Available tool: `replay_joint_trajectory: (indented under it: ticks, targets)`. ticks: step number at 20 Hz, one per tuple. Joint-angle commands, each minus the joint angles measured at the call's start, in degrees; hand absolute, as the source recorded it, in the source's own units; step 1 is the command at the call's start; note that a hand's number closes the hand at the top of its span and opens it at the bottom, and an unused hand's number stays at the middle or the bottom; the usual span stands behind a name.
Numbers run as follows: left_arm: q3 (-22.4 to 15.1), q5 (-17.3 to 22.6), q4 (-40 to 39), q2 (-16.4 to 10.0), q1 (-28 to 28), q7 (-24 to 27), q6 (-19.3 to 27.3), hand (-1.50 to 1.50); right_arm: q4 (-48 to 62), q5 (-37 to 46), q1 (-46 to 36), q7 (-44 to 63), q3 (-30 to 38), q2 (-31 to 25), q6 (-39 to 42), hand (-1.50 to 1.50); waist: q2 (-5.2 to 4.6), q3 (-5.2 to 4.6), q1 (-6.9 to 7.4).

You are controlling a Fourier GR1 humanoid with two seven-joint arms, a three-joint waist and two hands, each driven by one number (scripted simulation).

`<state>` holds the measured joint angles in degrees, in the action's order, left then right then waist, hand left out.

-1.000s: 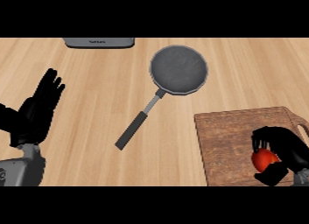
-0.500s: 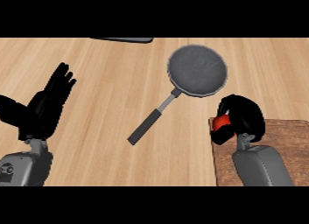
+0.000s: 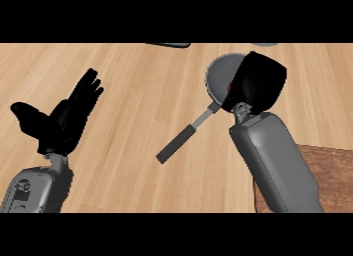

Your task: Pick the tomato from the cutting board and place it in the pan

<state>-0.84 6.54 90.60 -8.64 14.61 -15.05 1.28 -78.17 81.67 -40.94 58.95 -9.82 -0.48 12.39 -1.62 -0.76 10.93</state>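
counter: you see pale wood grain
pan: grey, its handle dark
cutting board: reddish brown
left hand, right hand: black
tomato: red

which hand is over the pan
The right hand, curled round the tomato above the pan. The left hand rests open at the view's left, fingers up, away from it.

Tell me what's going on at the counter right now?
The right hand is curled round the tomato, of which only a red sliver shows, and hangs over the pan. The tomato is off the cutting board at lower right but not yet set down in the pan. The left hand rests open at the left, fingers up.
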Motion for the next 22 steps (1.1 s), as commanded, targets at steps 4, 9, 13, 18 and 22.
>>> replay_joint_trajectory:
  ticks: [4, 9, 13, 18, 22]
  targets:
    - [-1.91, -1.09, -0.96, 1.52, 2.21, -0.42, 0.55, 0.00, 11.72, 4.66, -18.38, 14.69, 1.28, 0.45, 2.18, 1.50, -0.49, 0.31, 1.08]
    - [-1.36, -1.39, -2.25, 1.54, 3.23, -0.28, 1.09, 0.00, 19.70, 6.71, -25.26, 19.38, 3.61, 0.45, -1.16, 1.50, -0.59, 0.43, -0.20]
    - [-0.34, -0.77, -1.47, 1.02, 1.94, 0.21, 0.90, 0.00, 25.50, 8.16, -27.33, 21.99, 6.10, 0.45, -5.60, 1.50, -0.35, 0.53, -1.05]
    - [1.74, -1.02, -3.01, 0.37, 1.87, 1.34, 1.99, 0.00, 30.99, 8.76, -29.15, 21.74, 8.18, 0.45, -11.71, 1.50, -0.07, 0.61, -4.21]
    - [3.00, 0.07, -2.76, -0.55, 1.57, 0.28, 1.41, 0.00, 32.63, 9.12, -27.96, 23.30, 7.90, 0.45, -16.78, 1.50, 0.40, 0.68, -5.38]
